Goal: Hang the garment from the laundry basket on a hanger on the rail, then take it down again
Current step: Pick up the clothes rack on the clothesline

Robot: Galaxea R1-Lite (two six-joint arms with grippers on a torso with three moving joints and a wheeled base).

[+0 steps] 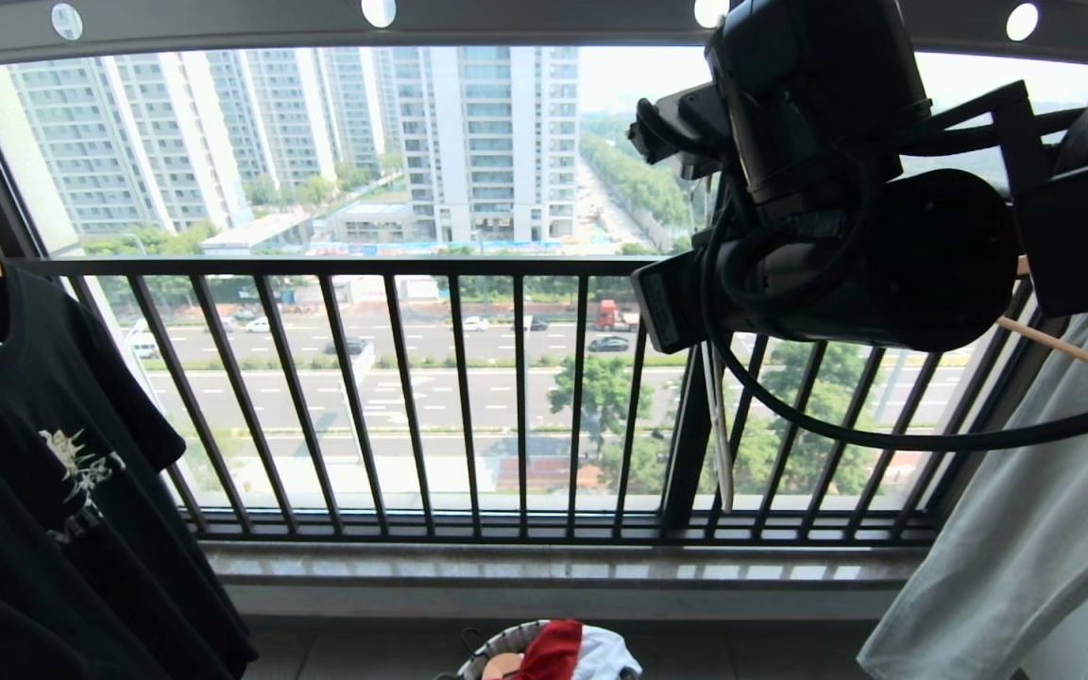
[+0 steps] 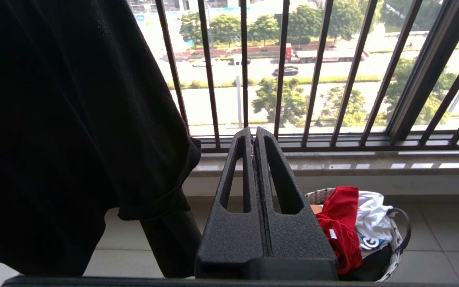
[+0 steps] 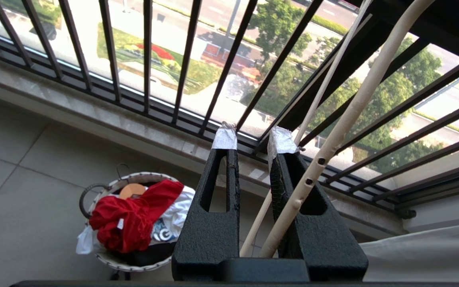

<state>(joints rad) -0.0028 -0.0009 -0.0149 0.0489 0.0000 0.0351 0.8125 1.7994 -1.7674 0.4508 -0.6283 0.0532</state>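
- The task looks barely begun: the red garment (image 3: 134, 217) lies bunched in the laundry basket (image 3: 110, 261) at the lower left of the right wrist view, on top of a white T-shirt (image 3: 175, 217), with nothing of it on any hanger.
- Hanging it up and taking it down are both left to do.
- The right gripper (image 3: 253, 141) is raised near the rail (image 1: 223, 24), which runs along the top edge of the head view; the arm fills that view's upper right.
- Its 2 taped fingers stand narrowly apart with the cream hanger (image 3: 345, 115) slanting past them. One rod seems to pass between the jaws, but whether they already pinch it I cannot tell.
- The left gripper (image 2: 253, 133) sits low at the centre of its own view, fingers pressed together on nothing, beside the black T-shirt (image 2: 66, 119) hanging at left.
- The balustrade (image 1: 412, 397) crosses the middle of the head view.
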